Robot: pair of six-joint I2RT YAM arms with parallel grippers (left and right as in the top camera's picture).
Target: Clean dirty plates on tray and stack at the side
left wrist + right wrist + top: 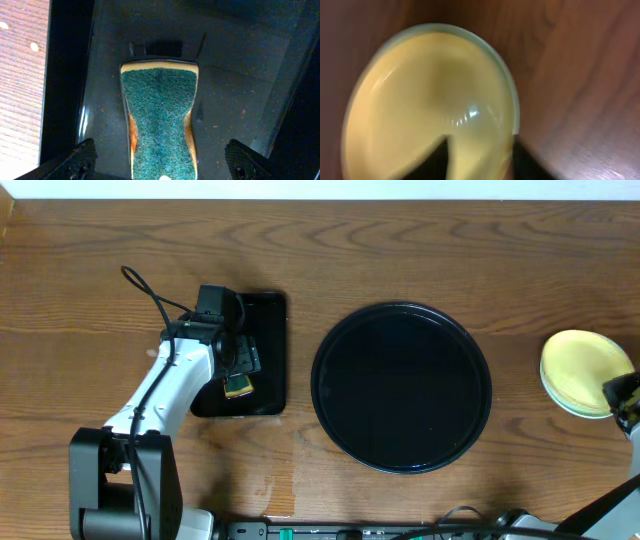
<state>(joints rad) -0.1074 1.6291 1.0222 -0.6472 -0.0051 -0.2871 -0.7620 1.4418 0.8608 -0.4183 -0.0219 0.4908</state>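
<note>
The large round black tray [400, 385] lies mid-table with nothing on it. At the far right, on the wood tabletop [520, 260], a pale yellow plate [578, 362] sits on top of a pale mint-blue plate whose rim [546, 386] shows beneath it. In the right wrist view the yellow plate [425, 95] fills the left half of the frame, blurred. My right gripper [618, 392] [480, 157] is opening above its near rim. My left gripper [236, 365] [162, 162] hangs open over a sponge. A third plate does not show.
A green-topped yellow sponge [160, 120] [238, 387] lies in the small rectangular black tray [268, 330] [240, 90] left of the round tray, between my left fingers without touching them. The left arm's cable loops over the table behind it.
</note>
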